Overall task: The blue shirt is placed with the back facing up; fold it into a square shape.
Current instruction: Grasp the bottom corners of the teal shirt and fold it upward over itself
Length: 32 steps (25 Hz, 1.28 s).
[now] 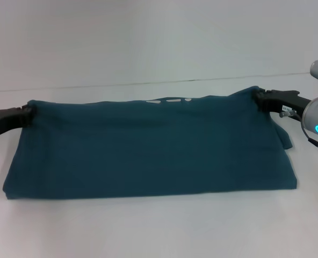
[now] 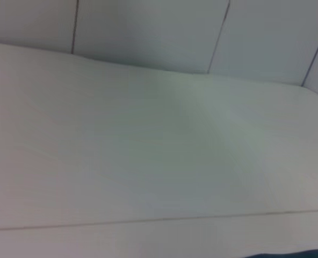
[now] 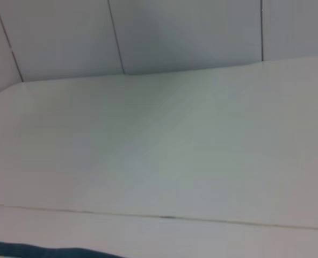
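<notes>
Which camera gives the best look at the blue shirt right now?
The head view: the blue shirt lies there whole, folded into a wide band. Each wrist view shows only a thin teal sliver at its frame edge.

Dark teal-blue, plain blue shirt (image 1: 148, 148) with small pale print along the edge nearest the tabletop's far side, on white tabletop (image 1: 159, 226); black left gripper (image 1: 26, 115) and black right gripper (image 1: 259, 99).
</notes>
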Each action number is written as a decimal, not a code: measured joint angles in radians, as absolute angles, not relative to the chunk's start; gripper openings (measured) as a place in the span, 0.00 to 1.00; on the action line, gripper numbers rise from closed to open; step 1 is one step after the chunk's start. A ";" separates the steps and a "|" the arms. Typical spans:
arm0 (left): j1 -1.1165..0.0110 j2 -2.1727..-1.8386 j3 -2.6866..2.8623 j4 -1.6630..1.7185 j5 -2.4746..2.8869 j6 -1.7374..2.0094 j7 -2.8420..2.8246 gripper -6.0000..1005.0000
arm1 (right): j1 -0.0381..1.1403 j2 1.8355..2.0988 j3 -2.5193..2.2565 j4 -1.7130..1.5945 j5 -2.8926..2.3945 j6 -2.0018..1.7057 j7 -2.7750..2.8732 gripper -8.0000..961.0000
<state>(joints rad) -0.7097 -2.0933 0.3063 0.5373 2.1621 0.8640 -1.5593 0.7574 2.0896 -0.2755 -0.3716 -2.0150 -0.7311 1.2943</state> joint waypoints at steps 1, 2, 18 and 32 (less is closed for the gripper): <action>-0.710 -2.094 0.307 0.537 2.154 0.857 -1.553 0.08 | 0.758 2.090 -0.277 -0.366 -1.999 -0.728 1.281 0.06; -0.710 -2.095 0.307 0.536 2.147 0.853 -1.550 0.08 | 0.758 2.089 -0.278 -0.363 -1.986 -0.725 1.271 0.06; -0.708 -2.088 0.316 0.561 2.053 0.865 -1.537 0.09 | 0.761 2.086 -0.286 -0.359 -1.868 -0.756 1.190 0.06; -0.721 -2.087 0.324 0.565 2.013 0.845 -1.522 0.09 | 0.761 2.081 -0.290 -0.364 -1.810 -0.749 1.166 0.06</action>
